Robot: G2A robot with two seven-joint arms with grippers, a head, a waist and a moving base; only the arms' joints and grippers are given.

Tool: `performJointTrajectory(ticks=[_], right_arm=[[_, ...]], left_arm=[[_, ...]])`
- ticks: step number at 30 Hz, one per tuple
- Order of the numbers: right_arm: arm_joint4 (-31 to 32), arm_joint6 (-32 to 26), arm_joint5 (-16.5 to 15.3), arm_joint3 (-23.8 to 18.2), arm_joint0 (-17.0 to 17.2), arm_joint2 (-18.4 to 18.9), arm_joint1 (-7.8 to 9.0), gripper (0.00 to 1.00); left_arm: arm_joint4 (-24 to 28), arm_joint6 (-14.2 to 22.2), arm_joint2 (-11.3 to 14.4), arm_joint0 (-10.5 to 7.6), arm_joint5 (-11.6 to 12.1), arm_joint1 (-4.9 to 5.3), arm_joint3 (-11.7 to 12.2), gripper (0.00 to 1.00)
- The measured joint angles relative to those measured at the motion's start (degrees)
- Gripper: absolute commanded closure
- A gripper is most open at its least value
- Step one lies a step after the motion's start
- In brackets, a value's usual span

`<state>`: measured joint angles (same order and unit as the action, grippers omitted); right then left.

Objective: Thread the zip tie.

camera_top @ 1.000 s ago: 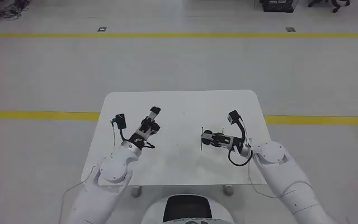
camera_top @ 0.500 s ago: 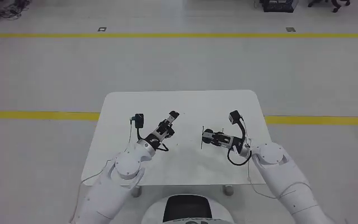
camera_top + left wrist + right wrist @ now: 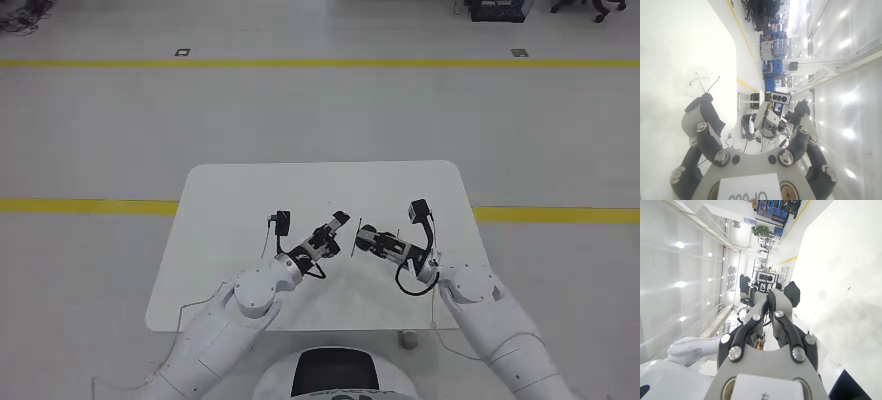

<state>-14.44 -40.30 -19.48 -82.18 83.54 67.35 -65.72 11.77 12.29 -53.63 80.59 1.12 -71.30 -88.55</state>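
Observation:
A thin black zip tie (image 3: 359,240) stands out from my right gripper (image 3: 364,238), which is shut on it near the middle of the white table (image 3: 250,200). In the right wrist view its fingers (image 3: 772,300) are pressed together. My left gripper (image 3: 337,224) is open just to the left of the tie, its tips almost touching it. In the left wrist view the left gripper (image 3: 754,100) has its fingers spread wide, and a thin black strand rises by one fingertip (image 3: 705,98), casting faint shadows on the table.
Both grippers meet over the table's centre, with bare white tabletop around them. The table's front edge (image 3: 300,328) lies close to the arms. Yellow floor lines (image 3: 90,206) run behind the table.
My left arm has swung to the right across the table until its gripper is beside the zip tie. The right gripper has shifted slightly left, still holding the tie.

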Motion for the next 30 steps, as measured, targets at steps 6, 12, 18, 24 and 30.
performJointTrajectory(ticks=[6, 12, 18, 24, 30], right_arm=[[0.0, -0.1, 0.0, 0.0, 0.0, 0.0, 0.02, 1.00], [2.8, 6.1, 0.5, -0.2, 0.1, -1.8, -0.58, 1.00], [2.6, 8.8, 0.0, 1.2, -0.3, -2.8, -1.00, 1.00], [3.1, 9.5, 0.3, 0.9, -0.2, -3.0, -1.07, 1.00], [3.4, 12.6, 0.0, 0.3, 0.0, -3.4, -1.41, 1.00]], left_arm=[[-0.2, -0.1, 0.0, -0.01, 0.1, 0.01, 0.0, 0.00], [2.9, 2.5, -0.3, 0.59, 3.2, 0.03, 1.3, 0.00], [1.2, 4.0, -0.8, 0.37, 6.2, 0.29, 2.5, 0.00], [1.4, 3.3, -0.5, 0.37, 5.9, 0.20, 2.6, 0.00], [3.6, 4.7, 0.0, -0.17, 8.1, -0.03, 3.4, 0.00]])
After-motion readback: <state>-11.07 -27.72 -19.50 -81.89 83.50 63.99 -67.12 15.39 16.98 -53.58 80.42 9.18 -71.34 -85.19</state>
